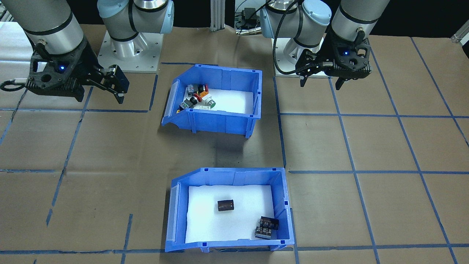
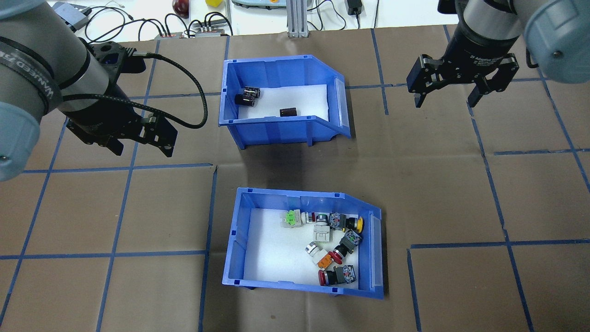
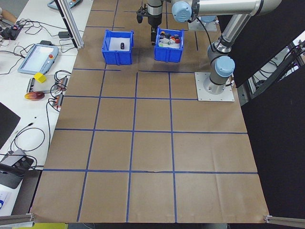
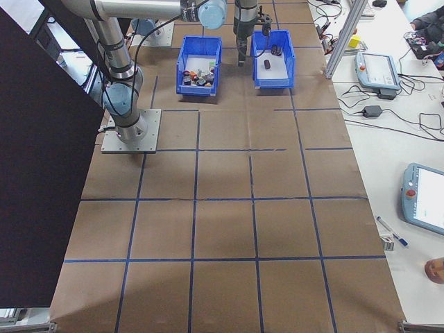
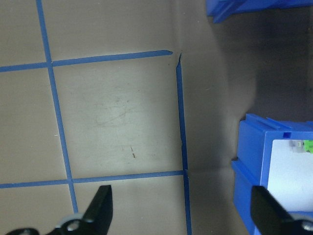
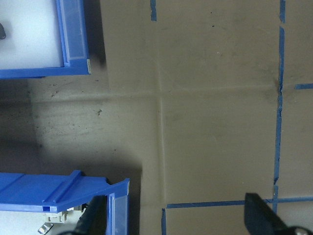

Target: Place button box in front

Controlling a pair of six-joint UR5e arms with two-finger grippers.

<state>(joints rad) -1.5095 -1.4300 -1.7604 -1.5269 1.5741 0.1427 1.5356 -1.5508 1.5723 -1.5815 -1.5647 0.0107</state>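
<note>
button box (image 2: 304,244): closest to the overhead camera, sitting on the worktop on the robot's side of the other bin (image 2: 281,99), nothing holding it

left gripper (image 2: 140,140): jaws spread, empty, well off to the box's left

right gripper (image 2: 447,94): jaws apart, empty too

progress: no grab yet, which spot counts as front I can't tell

robotics lab, two arms on bolted base plates (image 3: 214,87), brown paper table (image 3: 152,143) gridded with blue tape (image 3: 133,133), teach pendants (image 4: 424,198) and cables (image 3: 28,129) on white side benches, aluminium frame post (image 3: 71,24)
</note>
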